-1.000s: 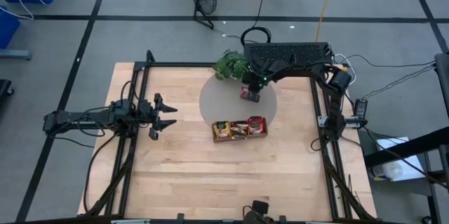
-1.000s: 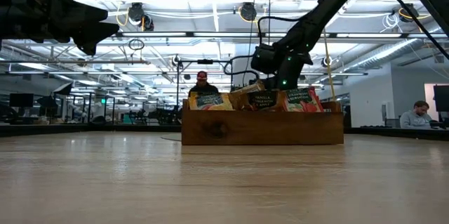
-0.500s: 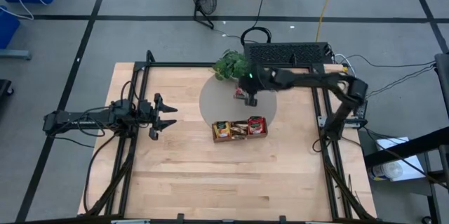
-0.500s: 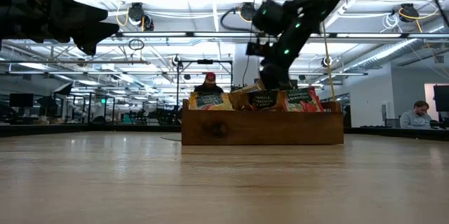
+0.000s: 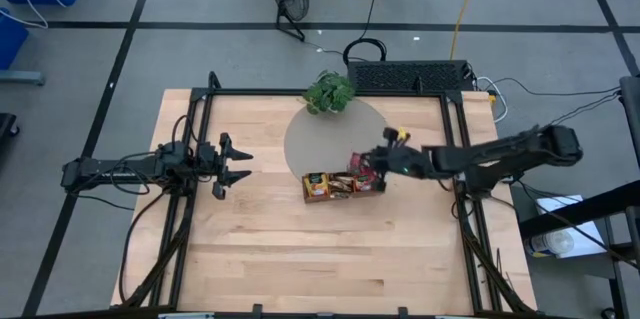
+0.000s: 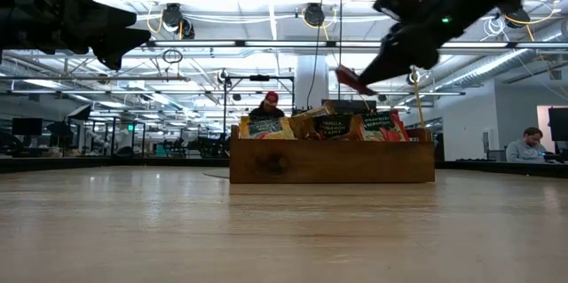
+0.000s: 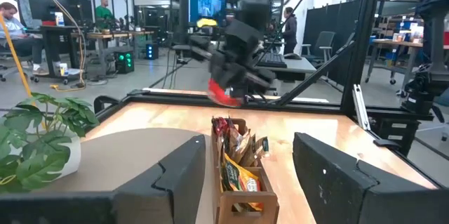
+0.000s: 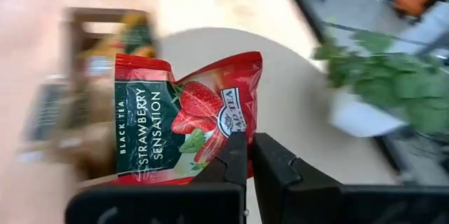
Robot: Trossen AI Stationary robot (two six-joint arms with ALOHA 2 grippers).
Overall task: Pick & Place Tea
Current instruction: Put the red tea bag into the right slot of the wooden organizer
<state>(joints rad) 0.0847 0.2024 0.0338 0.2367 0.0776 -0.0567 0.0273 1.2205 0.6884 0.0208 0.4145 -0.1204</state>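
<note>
My right gripper (image 5: 368,164) is shut on a red strawberry tea packet (image 8: 179,115). It holds the packet in the air just above the right end of the wooden tray (image 5: 342,185). In the low view the packet (image 6: 348,79) hangs tilted over the packets standing in the tray (image 6: 333,161). Several tea packets, yellow, brown and red, stand upright in that tray. My left gripper (image 5: 238,164) waits open near the table's left side, pointing level toward the tray. My right gripper pinches the red packet at one edge (image 8: 231,131), near a corner, between its two fingers (image 8: 270,157). The fingers come slanting down from the table's right side. The packet sticks out ahead of the fingertips, tilted and lifted clear above the tray.
A round grey mat (image 5: 315,139) lies under and beyond the tray. A leafy potted plant (image 5: 328,92) stands at the mat's far edge. A black frame (image 5: 200,109) borders the wooden table. People sit at desks in the room behind.
My right gripper has swung from the mat in front of the plant toward the table's near right and upward. It has tipped less steeply. The red packet has gone with it, lifted off the mat to just above the tray's right end.
</note>
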